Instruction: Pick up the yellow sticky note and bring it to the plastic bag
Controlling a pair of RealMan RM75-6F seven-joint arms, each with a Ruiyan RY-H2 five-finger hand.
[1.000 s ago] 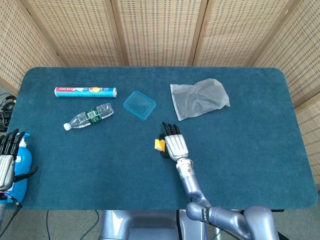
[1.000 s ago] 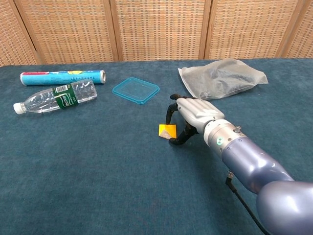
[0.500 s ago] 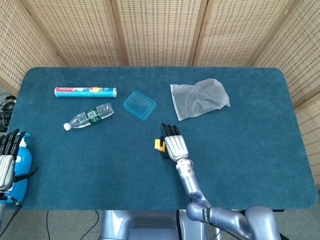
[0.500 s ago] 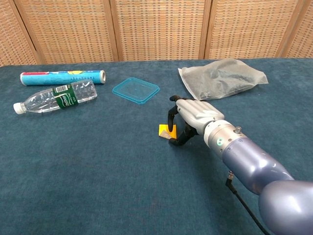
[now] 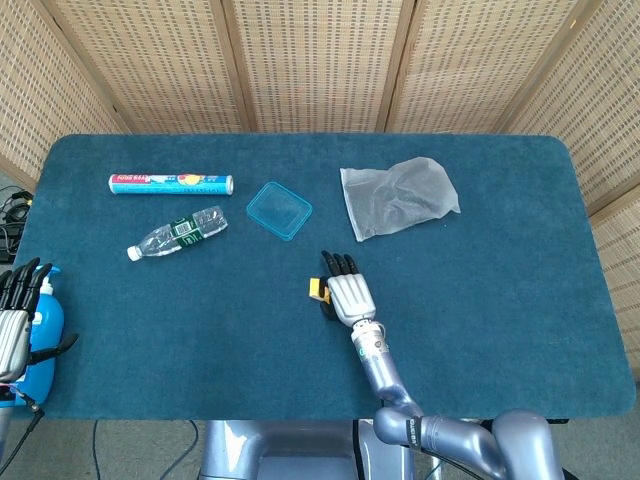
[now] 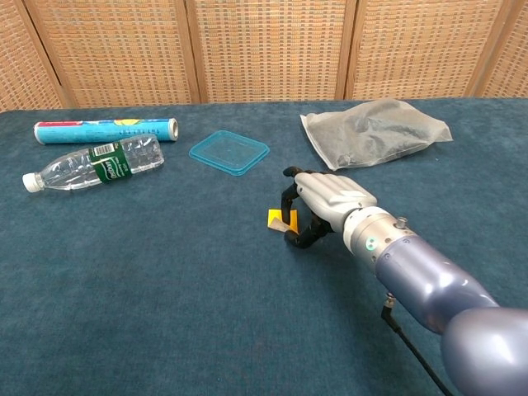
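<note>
Blue-grey metal of the right forearm fills the near corner of the chest view, and at its end the right robot hand (image 6: 323, 202) sits low on the desk (image 6: 165, 280), fingers curled down around the yellow sticky note (image 6: 277, 219). The dark fingertips (image 6: 289, 198) close on the note from above and behind, with a digit hooked beneath it, so the note looks pinched rather than merely touched. It lies at or barely off the cloth; whether it has left the surface cannot be told from either view. My judgement: the grasp is about made, but the lift and the carry are both left to do.

The left robot hand (image 5: 14, 310) is at the desk's near left edge, fingers spread, holding nothing, beside a blue bottle (image 5: 44, 335).

Further back lie a clear water bottle (image 6: 92, 163) and a blue square lid (image 6: 229, 152), with a printed tube (image 6: 106, 129) behind the bottle. The plastic bag (image 6: 375, 132) rests flat beyond and to the right of the working hand, only a little apart from it, with bare cloth between. The note must be raised and moved away and rightward to reach it.
</note>
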